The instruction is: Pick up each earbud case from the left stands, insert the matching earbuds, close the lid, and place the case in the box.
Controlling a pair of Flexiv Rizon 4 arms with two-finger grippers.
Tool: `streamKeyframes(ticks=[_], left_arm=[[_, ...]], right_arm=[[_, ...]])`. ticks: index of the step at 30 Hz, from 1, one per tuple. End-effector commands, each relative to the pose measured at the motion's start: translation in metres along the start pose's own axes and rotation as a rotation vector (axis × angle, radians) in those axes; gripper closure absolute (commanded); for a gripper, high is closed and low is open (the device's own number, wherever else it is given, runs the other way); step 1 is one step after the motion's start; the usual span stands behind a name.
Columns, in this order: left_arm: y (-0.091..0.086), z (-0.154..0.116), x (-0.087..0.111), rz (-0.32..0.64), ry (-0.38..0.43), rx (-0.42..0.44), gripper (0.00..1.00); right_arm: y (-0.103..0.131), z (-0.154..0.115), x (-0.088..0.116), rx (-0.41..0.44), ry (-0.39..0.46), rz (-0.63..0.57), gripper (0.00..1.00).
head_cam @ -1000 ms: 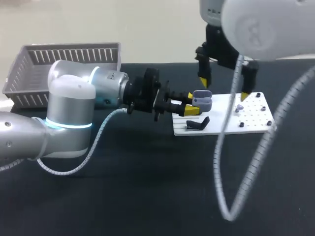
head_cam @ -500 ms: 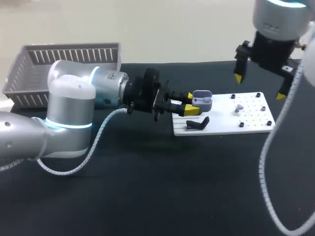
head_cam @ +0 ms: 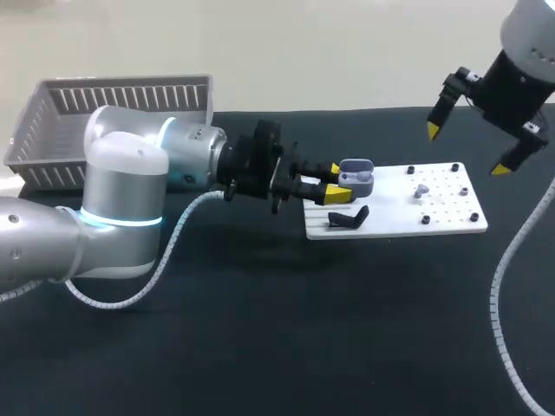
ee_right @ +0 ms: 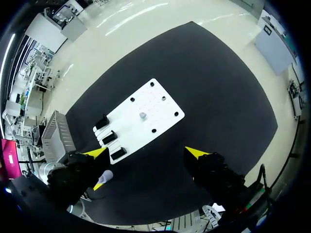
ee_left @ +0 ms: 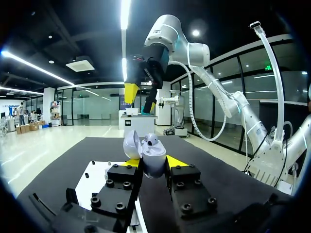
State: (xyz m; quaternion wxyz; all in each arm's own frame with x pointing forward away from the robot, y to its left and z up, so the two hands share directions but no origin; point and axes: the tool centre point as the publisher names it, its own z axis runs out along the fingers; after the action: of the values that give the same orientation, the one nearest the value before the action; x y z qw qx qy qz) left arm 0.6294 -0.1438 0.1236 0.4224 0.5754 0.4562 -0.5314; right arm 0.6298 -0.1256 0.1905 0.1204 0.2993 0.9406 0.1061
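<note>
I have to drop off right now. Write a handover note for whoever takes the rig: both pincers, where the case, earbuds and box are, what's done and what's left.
Left pincer: shut on the pale earbud case, lid open, held near the stand end of the white board.
Right pincer: open, empty, raised high to the board's right.
Earbuds: one earbud lies on the board; another seems seated in the case.
Box: far left of the table.
To do: insert the earbud from the board, close the lid, place the case in the box.
</note>
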Motion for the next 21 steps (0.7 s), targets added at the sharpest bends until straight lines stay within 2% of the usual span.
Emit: streamKeyframes(ticks=[1, 5, 7, 9, 14, 21], left_arm=[[0.0, 0.0, 0.001, 0.001, -0.001, -0.002, 1.0], [0.0, 0.0, 0.001, 0.001, -0.001, -0.002, 1.0], [0.0, 0.0, 0.001, 0.001, -0.001, -0.002, 1.0], [0.0, 0.0, 0.001, 0.001, -0.001, -0.002, 1.0], [0.0, 0.0, 0.001, 0.001, -0.001, -0.002, 1.0], [0.0, 0.0, 0.001, 0.001, -0.001, -0.002, 1.0]], right_arm=[[-0.003, 0.002, 0.0, -0.007, -0.031, -0.03, 0.0], [-0.009, 0.014, -0.01, 0.043, -0.076, -0.132, 0.0], [-0.012, 0.025, -0.014, 0.107, -0.105, -0.222, 0.0], [-0.015, 0.035, -0.018, 0.086, -0.052, -0.29, 0.0], [-0.019, 0.047, -0.028, 0.017, 0.023, -0.344, 0.0], [-0.01, 0.067, -0.033, 0.039, 0.062, -0.407, 0.0]])
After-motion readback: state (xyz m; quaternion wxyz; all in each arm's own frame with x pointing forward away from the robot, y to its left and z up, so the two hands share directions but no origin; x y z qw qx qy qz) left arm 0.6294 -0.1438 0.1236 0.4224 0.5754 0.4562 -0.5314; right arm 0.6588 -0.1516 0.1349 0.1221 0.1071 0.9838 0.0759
